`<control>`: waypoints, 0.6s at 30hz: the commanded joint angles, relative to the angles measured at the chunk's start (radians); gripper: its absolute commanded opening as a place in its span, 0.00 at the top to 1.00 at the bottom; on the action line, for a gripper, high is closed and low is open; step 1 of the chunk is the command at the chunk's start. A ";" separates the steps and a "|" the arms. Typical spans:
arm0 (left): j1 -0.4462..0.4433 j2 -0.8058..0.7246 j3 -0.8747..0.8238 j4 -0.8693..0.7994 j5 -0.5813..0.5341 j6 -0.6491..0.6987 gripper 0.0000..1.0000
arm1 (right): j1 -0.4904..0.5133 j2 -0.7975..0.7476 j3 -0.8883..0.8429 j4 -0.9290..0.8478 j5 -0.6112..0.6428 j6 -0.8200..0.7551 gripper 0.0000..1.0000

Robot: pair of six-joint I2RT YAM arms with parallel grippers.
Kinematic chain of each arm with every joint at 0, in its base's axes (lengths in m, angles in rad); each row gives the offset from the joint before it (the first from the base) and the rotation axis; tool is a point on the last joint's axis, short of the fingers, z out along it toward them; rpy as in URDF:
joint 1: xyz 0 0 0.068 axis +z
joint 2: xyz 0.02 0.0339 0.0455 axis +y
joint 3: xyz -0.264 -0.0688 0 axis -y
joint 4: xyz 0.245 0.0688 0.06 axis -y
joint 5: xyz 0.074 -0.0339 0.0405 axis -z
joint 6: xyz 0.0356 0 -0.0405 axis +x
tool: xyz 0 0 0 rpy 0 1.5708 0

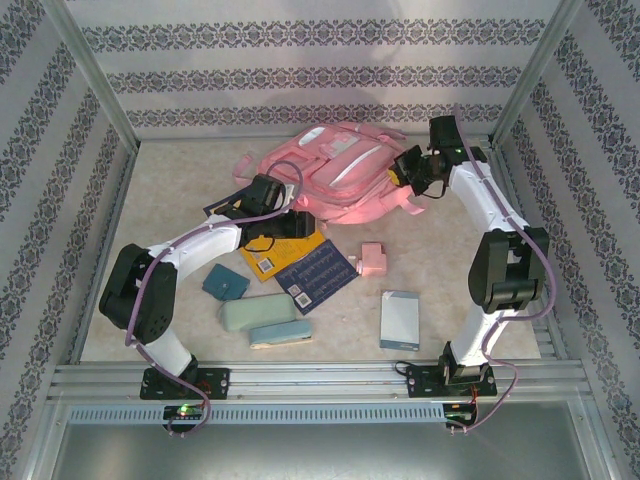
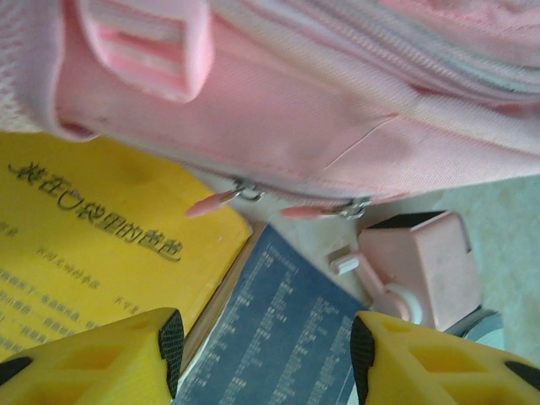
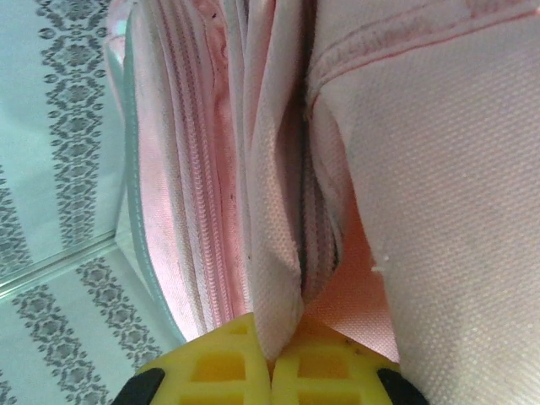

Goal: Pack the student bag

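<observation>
The student bag (image 1: 330,172), big and pink, lies at the back middle of the table. My right gripper (image 1: 408,172) is at its right side, and in the right wrist view the gripper (image 3: 272,364) is shut on a fold of the bag's fabric (image 3: 277,321). My left gripper (image 1: 288,216) hovers at the bag's near left edge. In the left wrist view the gripper (image 2: 261,344) stands open and holds nothing. Below it lie a yellow book (image 2: 93,228) and a blue book (image 2: 278,329). Two zipper pulls (image 2: 221,201) hang from the bag's edge (image 2: 337,110) just ahead.
A small pink box (image 1: 373,260) sits right of the blue book (image 1: 320,272). Nearer lie a teal pouch (image 1: 225,284), a pale green case (image 1: 258,314), a light blue item (image 1: 280,335) and a grey-blue notebook (image 1: 400,320). Metal posts and patterned walls enclose the table.
</observation>
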 commanded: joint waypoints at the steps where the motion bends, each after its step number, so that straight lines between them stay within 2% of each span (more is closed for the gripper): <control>1: 0.008 0.027 0.001 0.140 0.046 -0.054 0.44 | 0.018 -0.037 0.045 0.060 -0.049 0.084 1.00; 7: 0.009 0.066 -0.061 0.331 0.122 -0.095 0.49 | 0.025 -0.040 0.054 0.061 -0.061 0.114 1.00; 14: 0.008 0.079 -0.085 0.317 0.132 0.084 0.51 | 0.025 -0.052 0.056 0.059 -0.070 0.132 1.00; 18: 0.011 0.099 -0.087 0.321 0.109 0.134 0.50 | 0.025 -0.056 0.059 0.057 -0.076 0.139 1.00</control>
